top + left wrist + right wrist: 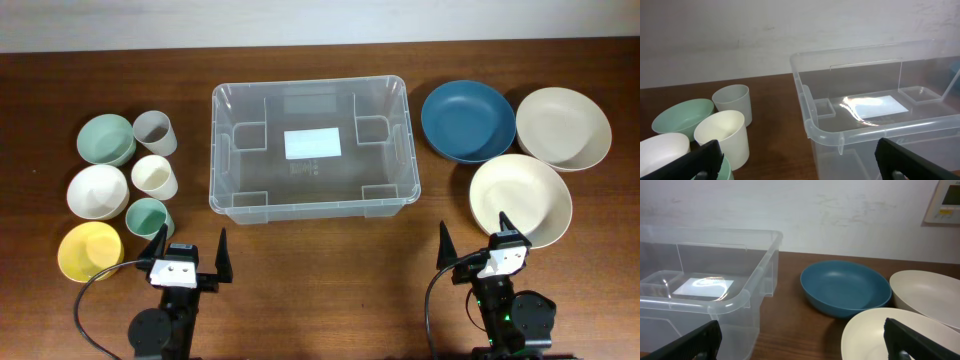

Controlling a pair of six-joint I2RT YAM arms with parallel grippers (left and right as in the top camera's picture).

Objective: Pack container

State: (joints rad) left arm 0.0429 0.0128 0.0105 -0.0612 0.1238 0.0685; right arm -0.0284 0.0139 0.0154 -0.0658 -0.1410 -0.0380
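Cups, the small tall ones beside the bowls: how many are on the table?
3, all left of the clear rectangular plastic bin: a grey cup at the back, a cream cup in the middle, a pale green cup at the front. None looks hidden.

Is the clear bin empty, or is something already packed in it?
Empty. The container shows only its white label on the base; nothing else lies inside in any view.
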